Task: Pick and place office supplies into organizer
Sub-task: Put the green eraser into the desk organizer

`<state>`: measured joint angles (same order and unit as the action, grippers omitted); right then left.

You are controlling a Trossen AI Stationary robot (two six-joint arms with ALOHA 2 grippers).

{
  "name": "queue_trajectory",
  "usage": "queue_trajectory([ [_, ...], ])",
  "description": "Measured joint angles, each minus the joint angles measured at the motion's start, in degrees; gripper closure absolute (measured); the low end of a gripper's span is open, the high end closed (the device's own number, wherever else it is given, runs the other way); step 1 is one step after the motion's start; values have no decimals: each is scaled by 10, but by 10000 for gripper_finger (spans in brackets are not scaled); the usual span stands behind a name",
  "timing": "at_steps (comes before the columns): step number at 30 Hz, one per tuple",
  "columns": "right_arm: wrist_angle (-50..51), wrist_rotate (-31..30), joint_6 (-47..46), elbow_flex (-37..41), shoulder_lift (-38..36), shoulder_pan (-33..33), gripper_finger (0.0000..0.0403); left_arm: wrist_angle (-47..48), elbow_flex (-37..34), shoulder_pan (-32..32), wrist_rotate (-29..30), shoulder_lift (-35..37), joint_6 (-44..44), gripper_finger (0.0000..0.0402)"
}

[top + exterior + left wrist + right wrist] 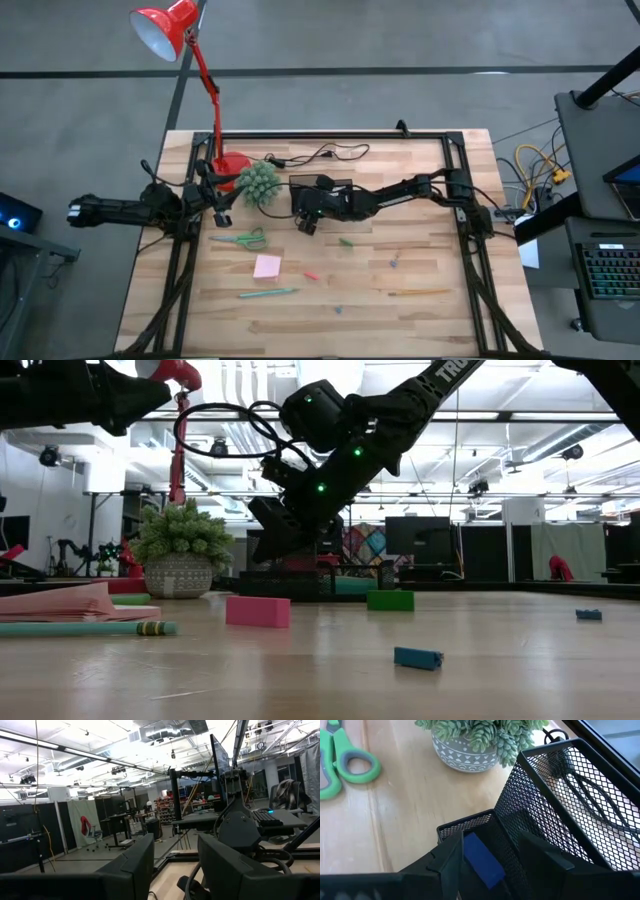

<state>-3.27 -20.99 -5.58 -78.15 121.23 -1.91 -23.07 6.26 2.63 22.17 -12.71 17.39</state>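
This is a robotics lab or workshop in a big open industrial hall. A wooden table (330, 280) stands on a grey concrete floor. Beyond it show exposed ceiling ducts (165, 730) and strip lights, black partition screens (30, 835), desks with monitors (415, 535), a keyboard (612, 268), and loose cables (535, 165) beside the table.

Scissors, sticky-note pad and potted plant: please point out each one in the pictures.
Green-handled scissors (243, 240), high view, on the handles.
Pink sticky-note pad (267, 266), high view, on the middle of its top sheet.
Potted plant (466, 755), right wrist view, on the patterned pot wall.
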Motion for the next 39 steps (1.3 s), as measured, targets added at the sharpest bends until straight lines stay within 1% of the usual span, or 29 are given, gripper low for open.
queue_trajectory([
  [8, 0, 0, 2, -3, 0, 0, 227, 0, 0, 0, 0, 0, 0, 262],
  [17, 12, 2, 26, -25, 0, 14, 231, 0, 0, 0, 0, 0, 0, 262],
  [23, 97, 2, 25, -69, 0, 27, 232, 0, 0, 0, 0, 0, 0, 262],
  [29, 222, 1, -3, -117, -1, 42, 239, 0, 0, 0, 0, 0, 0, 262],
  [34, 312, 0, -42, -123, -1, 55, 247, 0, 0, 0, 0, 0, 0, 262],
  [39, 406, 0, -102, -122, -1, 73, 253, 0, 0, 0, 0, 0, 0, 262],
])
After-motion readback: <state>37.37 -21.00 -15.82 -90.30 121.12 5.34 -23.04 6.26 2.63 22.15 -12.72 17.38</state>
